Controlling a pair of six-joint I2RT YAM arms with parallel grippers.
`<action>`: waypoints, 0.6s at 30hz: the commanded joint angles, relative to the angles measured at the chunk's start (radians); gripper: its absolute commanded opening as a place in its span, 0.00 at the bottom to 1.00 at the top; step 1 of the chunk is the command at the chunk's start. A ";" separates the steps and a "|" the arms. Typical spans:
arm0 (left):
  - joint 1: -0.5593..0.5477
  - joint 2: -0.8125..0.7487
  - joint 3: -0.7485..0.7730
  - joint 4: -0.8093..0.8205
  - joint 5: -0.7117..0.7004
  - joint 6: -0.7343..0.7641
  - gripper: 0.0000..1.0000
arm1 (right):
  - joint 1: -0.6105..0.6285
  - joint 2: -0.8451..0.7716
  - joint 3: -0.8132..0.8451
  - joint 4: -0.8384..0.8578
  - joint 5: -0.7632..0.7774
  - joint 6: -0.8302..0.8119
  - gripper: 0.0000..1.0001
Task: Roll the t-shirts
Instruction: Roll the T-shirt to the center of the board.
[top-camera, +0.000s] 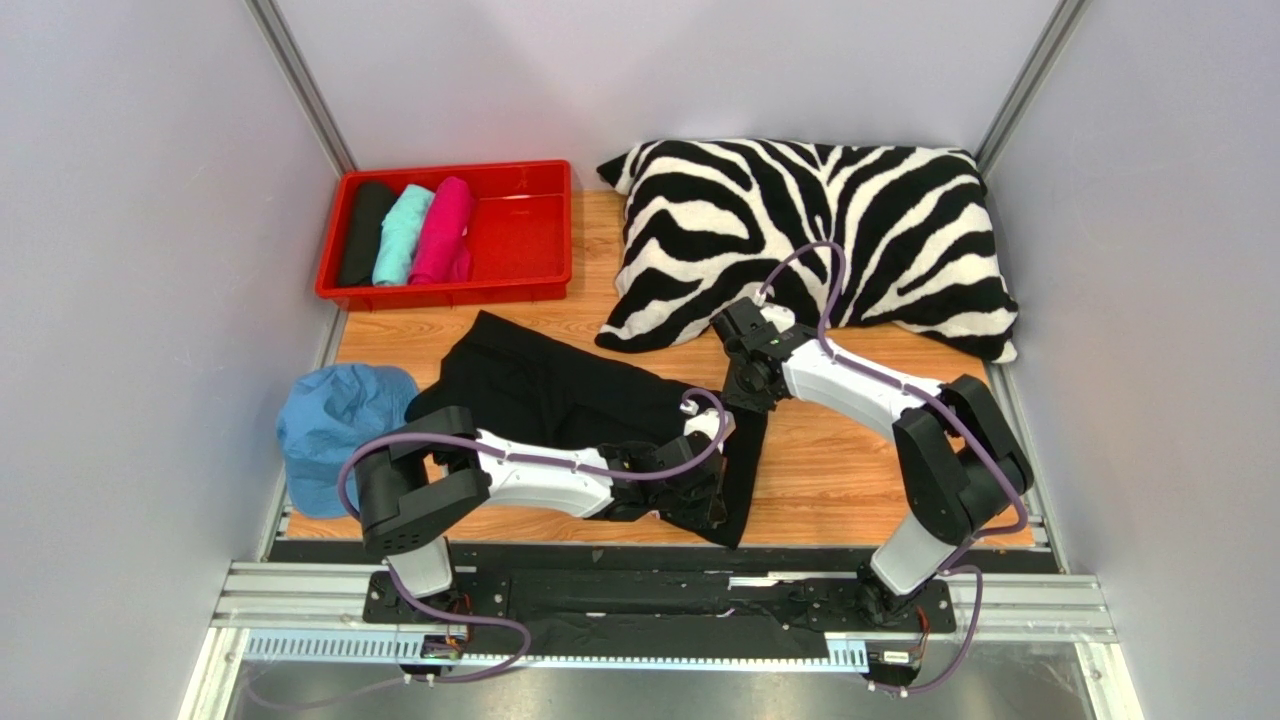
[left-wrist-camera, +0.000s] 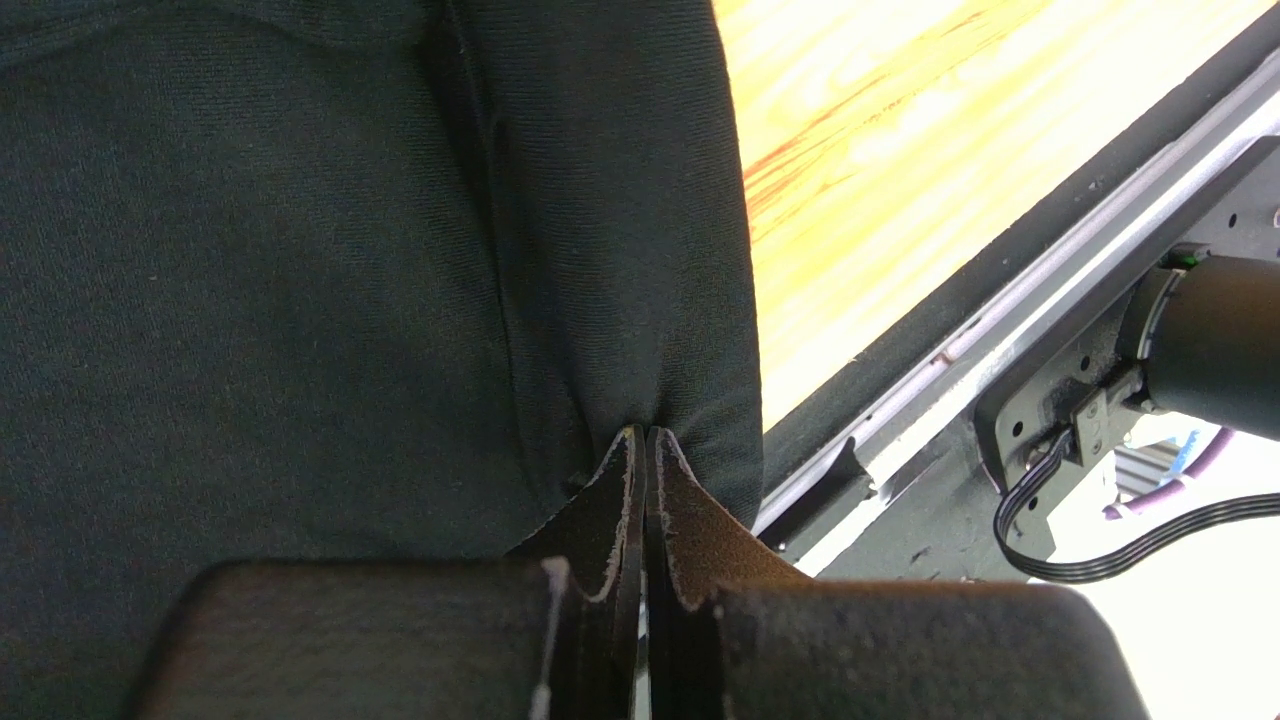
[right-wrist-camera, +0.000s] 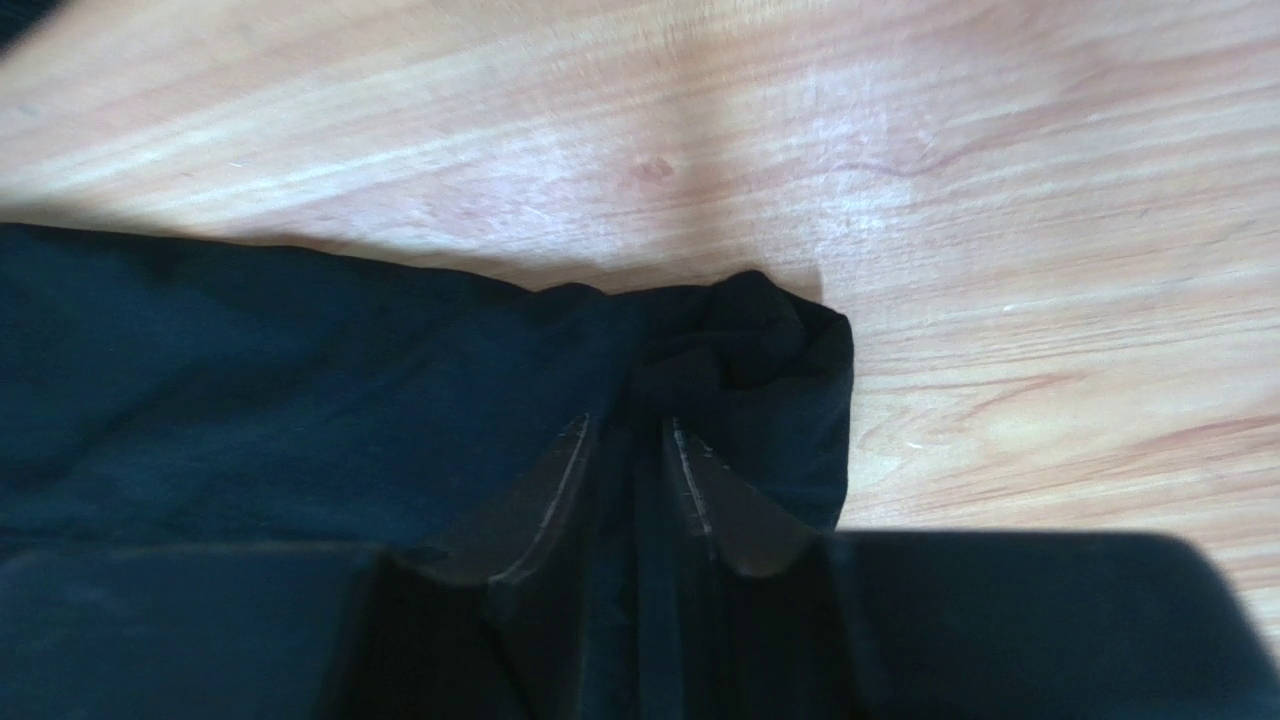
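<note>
Two-arm rolling of a tee, seen at the grasp of its right edge. The black tee (top-camera: 556, 390) lies spread on the table (top-camera: 857, 458), mid-scene, running from the far left to the near right. The left claw (left-wrist-camera: 646, 438) is closed tight on the near end of the tee's right edge, with a pinch of cloth drawn up into a small peak between the tips. The right claw (right-wrist-camera: 627, 432) is set on the far end of the same edge. Its jaws stand a little apart, astride a bunched fold, and it cannot be told whether the fold is gripped or merely straddled. Both claws are placed along one edge, probably so that it can be lifted evenly and turned over toward the left to begin a straight roll. Three rolled tees (top-camera: 403, 233) lie side by side in the left part of the red tray (top-camera: 443, 294) at the far left, which is judged to be where the finished roll goes. A zebra pillow (top-camera: 819, 225) at the far right and a blue cloth (top-camera: 338, 428) at the left edge are not touched.
</note>
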 joint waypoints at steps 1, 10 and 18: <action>-0.020 0.031 0.014 -0.079 0.013 -0.031 0.00 | 0.004 -0.076 0.067 -0.028 0.061 -0.026 0.28; -0.020 0.029 0.008 -0.099 0.010 -0.051 0.00 | 0.003 -0.156 0.040 -0.070 0.116 -0.030 0.23; -0.020 0.019 0.003 -0.099 0.010 -0.050 0.00 | -0.004 -0.108 0.008 -0.038 0.118 -0.046 0.15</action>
